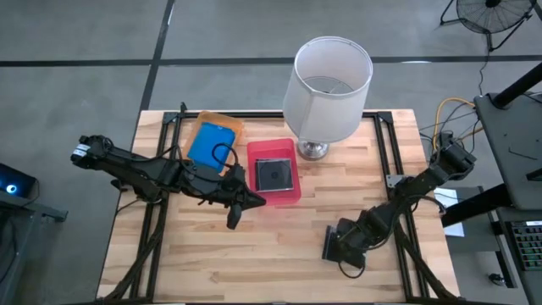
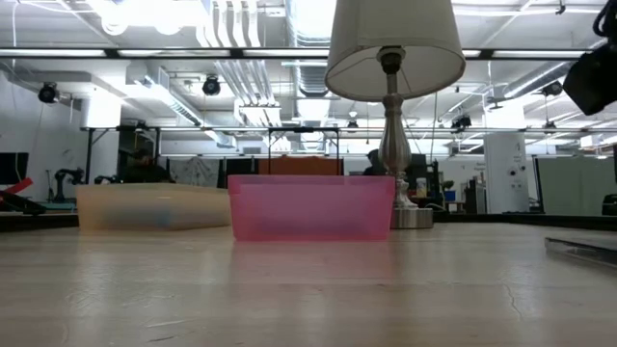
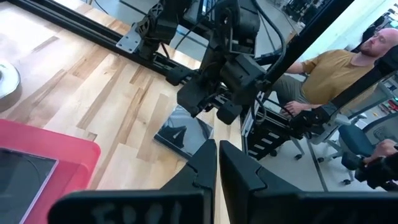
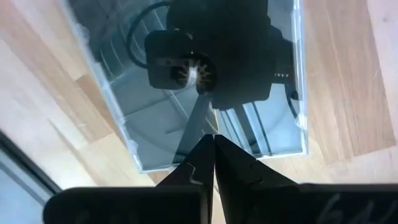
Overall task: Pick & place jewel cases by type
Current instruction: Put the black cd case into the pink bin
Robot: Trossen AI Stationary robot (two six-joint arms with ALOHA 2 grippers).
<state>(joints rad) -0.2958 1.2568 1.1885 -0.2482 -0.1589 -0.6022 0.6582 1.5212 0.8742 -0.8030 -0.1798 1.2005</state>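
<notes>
Currently the right claw, fingers pressed together and empty, hangs right over a grey jewel case flat on the surface, likely lining up a pick. Left claw, also closed and empty, waits near the pink tray; a blue case is already sorted in the orange tray.

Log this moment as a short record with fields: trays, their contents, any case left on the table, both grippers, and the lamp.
orange tray: holds a blue jewel case
pink tray: holds a dark square jewel case
loose case: one clear jewel case flat on the wooden table, right side, under the right gripper
left gripper: shut, empty, in front of the pink tray
right gripper: shut, pointing down at the clear jewel case, not gripping it
lamp: upright at the table's back, beside the pink tray
</notes>
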